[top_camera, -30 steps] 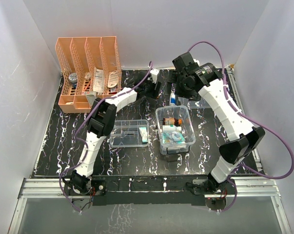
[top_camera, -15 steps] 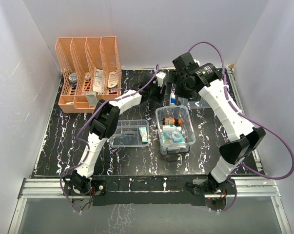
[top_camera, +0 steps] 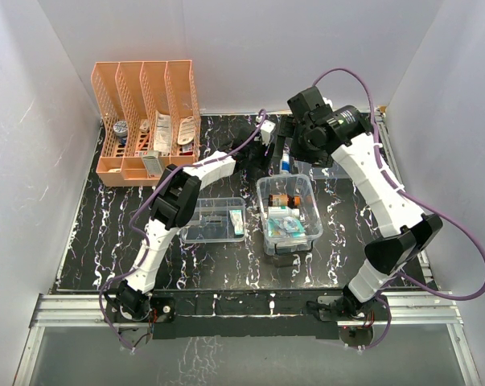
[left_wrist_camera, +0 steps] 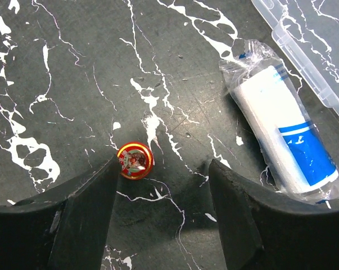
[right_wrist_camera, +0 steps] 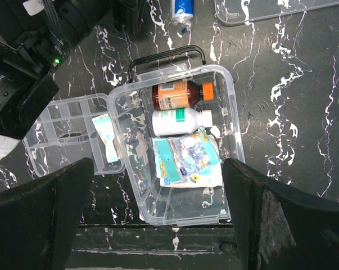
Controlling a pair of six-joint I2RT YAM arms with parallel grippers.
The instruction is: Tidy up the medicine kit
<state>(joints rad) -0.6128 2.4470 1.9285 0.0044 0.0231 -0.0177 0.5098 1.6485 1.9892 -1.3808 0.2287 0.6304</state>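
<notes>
The medicine kit (top_camera: 261,193) stands open at the table's middle; it also shows in the right wrist view (right_wrist_camera: 232,112). It holds an amber bottle (right_wrist_camera: 177,94), a white bottle (right_wrist_camera: 177,121) and a printed packet (right_wrist_camera: 187,163). A dark handle (right_wrist_camera: 166,55) lies at its far side. Its clear lid (right_wrist_camera: 270,8) lies beyond it. My left gripper (left_wrist_camera: 163,166) is open low over the table at the back, a small red round tin (left_wrist_camera: 135,160) just inside its left finger. A wrapped white roll (left_wrist_camera: 281,129) lies to its right. My right gripper (right_wrist_camera: 158,166) is open and empty, high above the kit.
A shallow clear divided tray (top_camera: 214,219) with a teal-white packet (top_camera: 237,221) lies left of the kit. An orange slotted file rack (top_camera: 145,121) with several items stands at the back left. The lid's edge (left_wrist_camera: 310,39) lies near the roll. White walls enclose the table.
My left gripper has moved right along the back of the table, toward the right arm's wrist. The right arm has shifted only slightly.
</notes>
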